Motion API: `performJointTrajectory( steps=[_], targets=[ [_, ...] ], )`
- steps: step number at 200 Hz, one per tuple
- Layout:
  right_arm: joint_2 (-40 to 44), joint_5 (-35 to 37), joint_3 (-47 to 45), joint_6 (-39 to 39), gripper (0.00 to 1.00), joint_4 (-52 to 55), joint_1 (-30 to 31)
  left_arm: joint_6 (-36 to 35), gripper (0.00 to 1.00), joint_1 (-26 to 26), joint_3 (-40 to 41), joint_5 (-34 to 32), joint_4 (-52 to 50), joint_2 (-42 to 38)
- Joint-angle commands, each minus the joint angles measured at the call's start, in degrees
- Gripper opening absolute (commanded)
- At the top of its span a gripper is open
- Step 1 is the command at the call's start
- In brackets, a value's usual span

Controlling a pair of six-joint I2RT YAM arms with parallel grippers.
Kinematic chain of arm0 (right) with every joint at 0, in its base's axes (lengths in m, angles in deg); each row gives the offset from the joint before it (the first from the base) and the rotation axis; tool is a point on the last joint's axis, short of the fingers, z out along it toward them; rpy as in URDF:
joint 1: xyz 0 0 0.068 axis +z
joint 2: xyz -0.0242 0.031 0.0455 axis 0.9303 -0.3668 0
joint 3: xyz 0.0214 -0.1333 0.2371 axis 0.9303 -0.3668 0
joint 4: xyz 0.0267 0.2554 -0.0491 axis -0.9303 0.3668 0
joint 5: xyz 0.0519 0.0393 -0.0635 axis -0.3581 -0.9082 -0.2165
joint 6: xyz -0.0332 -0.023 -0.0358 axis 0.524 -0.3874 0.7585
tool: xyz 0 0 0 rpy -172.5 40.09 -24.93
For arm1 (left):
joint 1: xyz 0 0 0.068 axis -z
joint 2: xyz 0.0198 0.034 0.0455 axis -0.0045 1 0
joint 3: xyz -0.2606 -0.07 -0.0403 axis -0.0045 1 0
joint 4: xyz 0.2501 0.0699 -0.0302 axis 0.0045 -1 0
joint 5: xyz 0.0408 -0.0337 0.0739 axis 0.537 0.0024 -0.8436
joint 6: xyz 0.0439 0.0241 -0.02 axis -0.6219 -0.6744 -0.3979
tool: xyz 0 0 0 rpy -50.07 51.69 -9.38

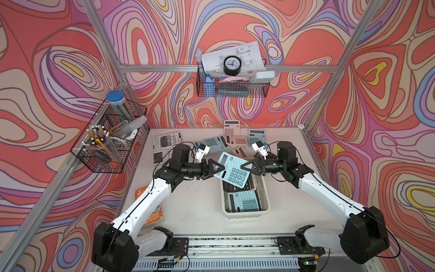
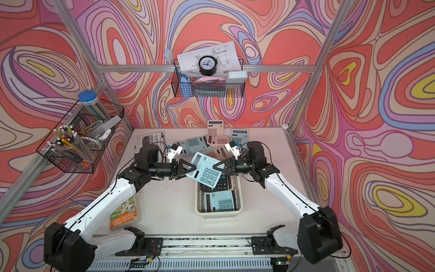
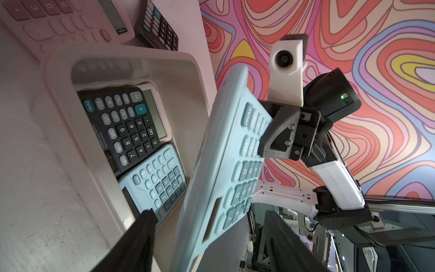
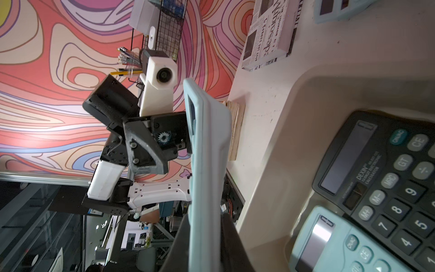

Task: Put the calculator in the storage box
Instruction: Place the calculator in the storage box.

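A light blue calculator [image 1: 231, 169] [image 2: 204, 172] hangs tilted over the far end of the cream-white storage box [image 1: 266, 197] [image 2: 240, 200]. My right gripper [image 1: 243, 167] [image 4: 204, 235] is shut on the calculator's right edge [image 4: 207, 153], both fingers pressed flat against it. On the opposite side my left gripper [image 1: 220, 168] [image 3: 209, 223] stands open, its fingers spread wide around the calculator's edge [image 3: 223, 164] without touching it. Inside the storage box [image 3: 61, 77] lie a black calculator [image 3: 127, 127] and a teal one [image 3: 160, 179].
More calculators lie at the back of the table: pink [image 1: 233, 131], grey-blue [image 1: 257, 136] and blue [image 1: 211, 142]. A newspaper-print book [image 1: 164, 146] and an orange book [image 1: 150, 212] lie on the left. Black wire baskets hang on the left wall [image 1: 110, 141] and back wall [image 1: 233, 87].
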Motion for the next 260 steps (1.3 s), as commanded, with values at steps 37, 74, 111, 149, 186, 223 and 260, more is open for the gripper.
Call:
performJointTrajectory(
  steps=[37,74,111,149,186,223,260],
  targets=[
    [0.4,12.2,-3.1,-16.3,0.0,-22.4,0.1,16.5,0.92,7.9,10.8,-14.1,20.3,-5.1],
    [-2.0,14.1,-7.0,-27.2,0.0,-36.7,0.6,22.7,0.9,12.8,14.7,-20.1,32.4,-3.3],
    [-2.1,15.5,-9.4,-31.3,0.0,-41.1,1.8,28.8,0.81,15.3,17.3,-22.2,50.3,2.0],
    [-1.7,16.2,-10.6,-31.7,0.0,-41.5,3.3,34.1,0.46,15.8,17.6,-20.5,65.3,11.4],
    [-1.6,16.9,-12.1,-31.1,0.0,-41.5,4.0,37.2,0.13,16.1,17.7,-19.8,73.4,16.7],
    [-0.9,16.8,-12.7,-27.9,0.0,-38.2,4.1,35.7,0.0,16.1,17.2,-19.6,69.0,15.4],
    [3.5,19.0,-6.1,-10.5,0.47,-12.2,4.1,27.7,0.0,15.2,13.6,-14.6,51.8,11.9]
  ],
)
